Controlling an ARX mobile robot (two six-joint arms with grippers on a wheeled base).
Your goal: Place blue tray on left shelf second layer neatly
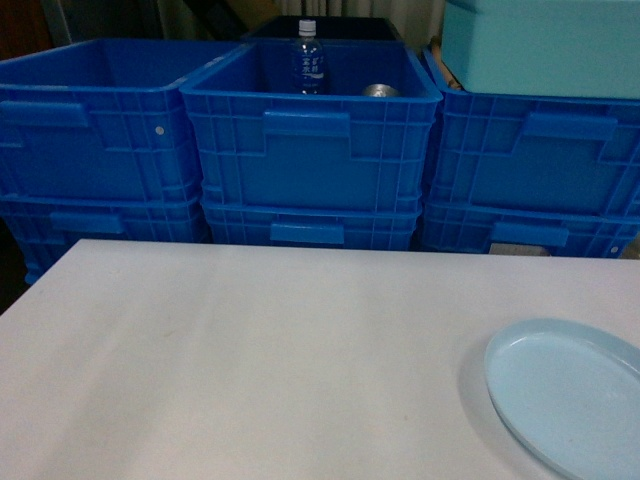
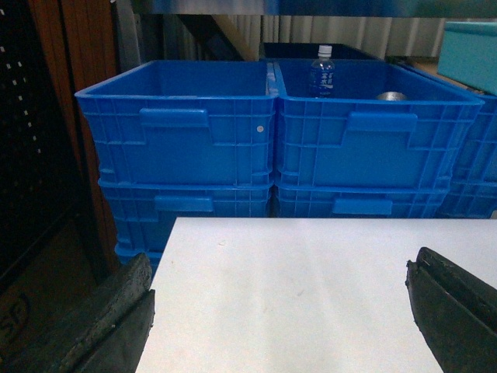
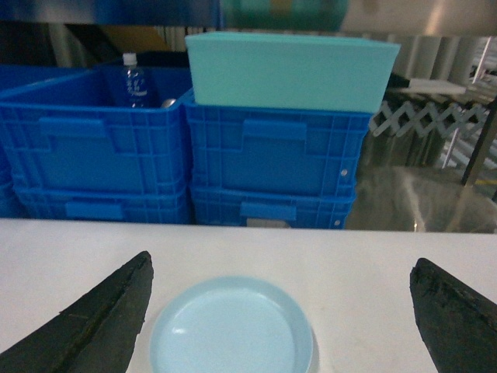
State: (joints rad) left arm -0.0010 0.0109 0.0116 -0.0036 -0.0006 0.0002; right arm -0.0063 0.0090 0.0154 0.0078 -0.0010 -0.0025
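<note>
The blue tray point(image 3: 231, 328) lies flat on the white table point(image 1: 250, 360), near its right front corner, and the right gripper point(image 3: 279, 311) hovers just behind and above it with the fingers spread wide and holding nothing; the left gripper point(image 2: 279, 311) is also spread wide over the bare table. To grasp well, the right gripper should come down low and pinch the thin rim at the near edge. The shelf is probably out of view.
</note>
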